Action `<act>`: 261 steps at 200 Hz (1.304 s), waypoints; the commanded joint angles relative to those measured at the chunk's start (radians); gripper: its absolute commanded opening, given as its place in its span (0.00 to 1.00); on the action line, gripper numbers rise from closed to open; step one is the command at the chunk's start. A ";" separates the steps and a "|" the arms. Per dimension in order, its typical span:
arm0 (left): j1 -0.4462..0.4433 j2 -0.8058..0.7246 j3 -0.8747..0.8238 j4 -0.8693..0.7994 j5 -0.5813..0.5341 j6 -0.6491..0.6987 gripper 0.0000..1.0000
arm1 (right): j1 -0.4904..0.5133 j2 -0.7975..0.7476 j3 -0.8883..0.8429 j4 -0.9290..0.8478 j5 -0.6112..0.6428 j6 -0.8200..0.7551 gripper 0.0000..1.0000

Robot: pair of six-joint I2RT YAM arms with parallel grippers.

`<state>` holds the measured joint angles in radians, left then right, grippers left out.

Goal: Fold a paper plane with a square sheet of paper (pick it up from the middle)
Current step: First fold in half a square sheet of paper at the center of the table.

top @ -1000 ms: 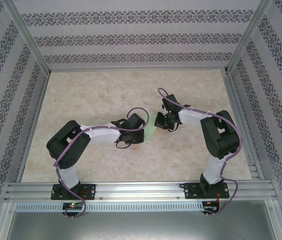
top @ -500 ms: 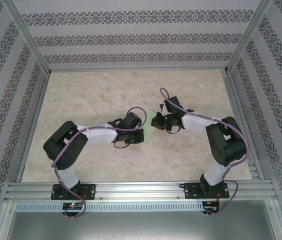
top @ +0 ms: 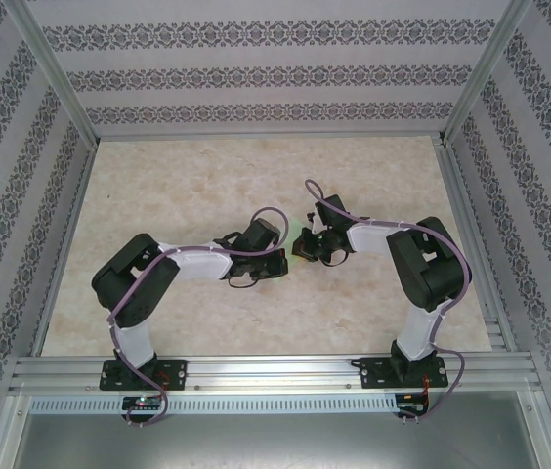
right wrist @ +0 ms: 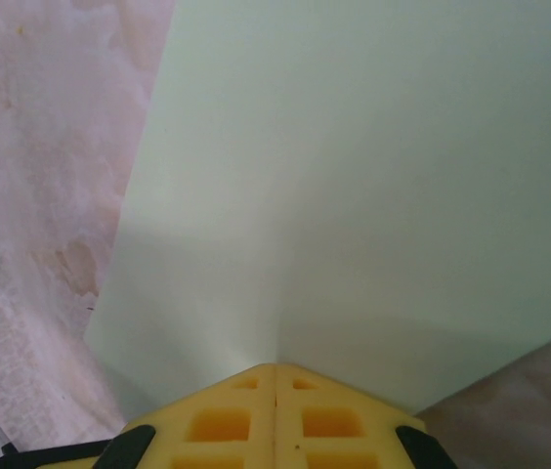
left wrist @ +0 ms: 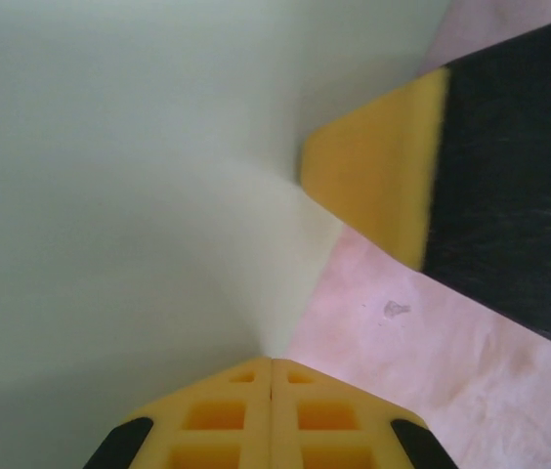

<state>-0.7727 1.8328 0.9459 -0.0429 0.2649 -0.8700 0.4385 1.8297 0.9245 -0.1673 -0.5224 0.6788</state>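
Left wrist — square sheet of paper (left wrist: pixel 129 176) clamped in left end effector (left wrist: pixel 272 363), likewise right end effector (right wrist: pixel 275 369).

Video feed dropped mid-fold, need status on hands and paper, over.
Left hand shut on pale-green square paper sheet. Right hand shut on same sheet. Hands close together, crowding each other.

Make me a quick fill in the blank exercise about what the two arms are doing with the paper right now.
1. The square sheet of paper is pale ___ in colour.
2. The left gripper and the right gripper are both ___, not open, on the sheet.
3. The finger pads of the grippers are ___ in colour.
Missing words: green; shut; yellow.
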 commanded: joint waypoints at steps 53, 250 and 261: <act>0.004 0.032 0.013 0.151 -0.030 -0.034 0.00 | -0.003 0.022 -0.023 0.035 -0.025 -0.040 0.00; 0.004 0.089 0.052 -0.188 -0.073 -0.060 0.00 | -0.108 0.072 -0.035 0.085 0.011 -0.087 0.00; 0.004 0.088 0.049 -0.195 -0.074 -0.061 0.00 | -0.123 0.074 -0.028 0.089 0.018 -0.085 0.00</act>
<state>-0.7727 1.8896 1.0138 -0.0692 0.2230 -0.9119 0.3771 1.8679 0.9001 -0.0956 -0.6308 0.6106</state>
